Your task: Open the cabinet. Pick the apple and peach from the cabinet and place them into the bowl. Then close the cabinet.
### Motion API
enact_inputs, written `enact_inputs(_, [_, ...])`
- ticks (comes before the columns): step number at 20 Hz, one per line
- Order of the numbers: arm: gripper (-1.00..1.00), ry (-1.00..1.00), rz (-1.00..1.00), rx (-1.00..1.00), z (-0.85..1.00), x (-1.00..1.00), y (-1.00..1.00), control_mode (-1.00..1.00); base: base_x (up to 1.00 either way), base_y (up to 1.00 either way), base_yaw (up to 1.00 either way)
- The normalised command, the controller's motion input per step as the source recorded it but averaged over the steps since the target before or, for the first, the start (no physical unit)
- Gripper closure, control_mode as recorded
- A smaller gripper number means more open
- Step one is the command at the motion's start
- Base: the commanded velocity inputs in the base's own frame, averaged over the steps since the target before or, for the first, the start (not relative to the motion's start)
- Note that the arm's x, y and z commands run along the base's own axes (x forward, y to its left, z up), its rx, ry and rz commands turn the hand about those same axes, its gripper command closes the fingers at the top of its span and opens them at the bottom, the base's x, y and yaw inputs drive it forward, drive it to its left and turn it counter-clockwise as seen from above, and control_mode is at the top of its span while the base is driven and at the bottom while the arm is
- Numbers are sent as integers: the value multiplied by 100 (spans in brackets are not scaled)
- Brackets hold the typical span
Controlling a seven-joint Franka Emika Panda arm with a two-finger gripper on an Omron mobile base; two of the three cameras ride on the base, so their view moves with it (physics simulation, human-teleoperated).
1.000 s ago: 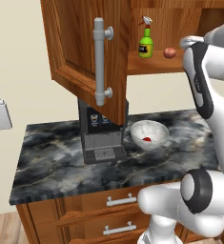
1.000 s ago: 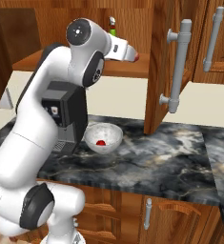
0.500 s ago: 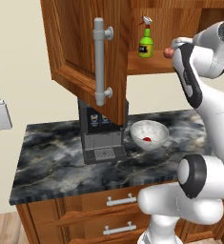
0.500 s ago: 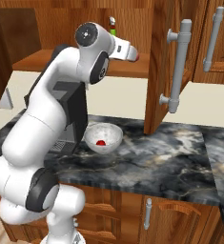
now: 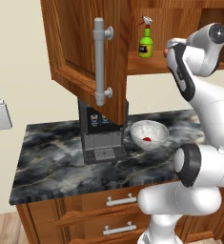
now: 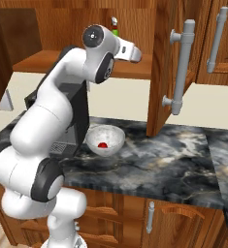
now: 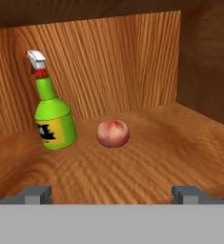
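Well apart, fingers [image 7: 113, 194] before peach [image 7: 113, 133]

Shelf bare before peach [image 7: 113, 133] (spray bottle [image 7: 53, 116] just beside).

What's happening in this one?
The white arm is reaching its open, empty hand into the open cabinet, aimed at the peach on the shelf beside a green spray bottle. A red fruit, likely the apple, already lies in the bowl on the counter next to the coffee machine.
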Motion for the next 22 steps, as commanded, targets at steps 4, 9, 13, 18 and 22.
enact_inputs(4, [-100,0,0,0,-15,32,-11,-100,0,0,0])
enact_inputs(9, [-100,0,0,0,-16,23,-17,-100,0,0,0])
enact_inputs(13, [-100,0,0,0,-11,33,-11,-100,0,0,0])
enact_inputs(18, [-100,0,0,0,-10,41,-1,-100,0,0,0])
enact_inputs(22, [-100,0,0,0,-5,41,0,-100,0,0,0])
